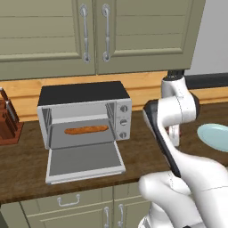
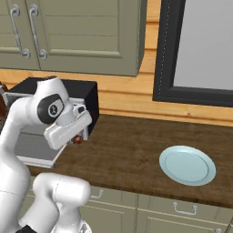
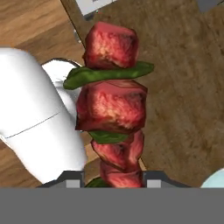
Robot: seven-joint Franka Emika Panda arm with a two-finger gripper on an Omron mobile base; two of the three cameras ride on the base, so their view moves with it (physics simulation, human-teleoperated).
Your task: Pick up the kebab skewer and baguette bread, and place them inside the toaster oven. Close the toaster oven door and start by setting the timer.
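Kebab skewer [image 3: 113, 105] clamped in claw [image 3: 113, 177] at its lower chunks, carried above worktop [image 2: 132, 154] beside open toaster oven [image 1: 84, 116] with baguette bread [image 1: 86, 130] inside; probably light, stiff-sticked, slippery, chunks soft, best gripped low

No readable text, label, brand or number appears anywhere.

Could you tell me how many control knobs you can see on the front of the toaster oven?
3, stacked vertically on the toaster oven's right panel: top knob, middle knob, bottom knob.
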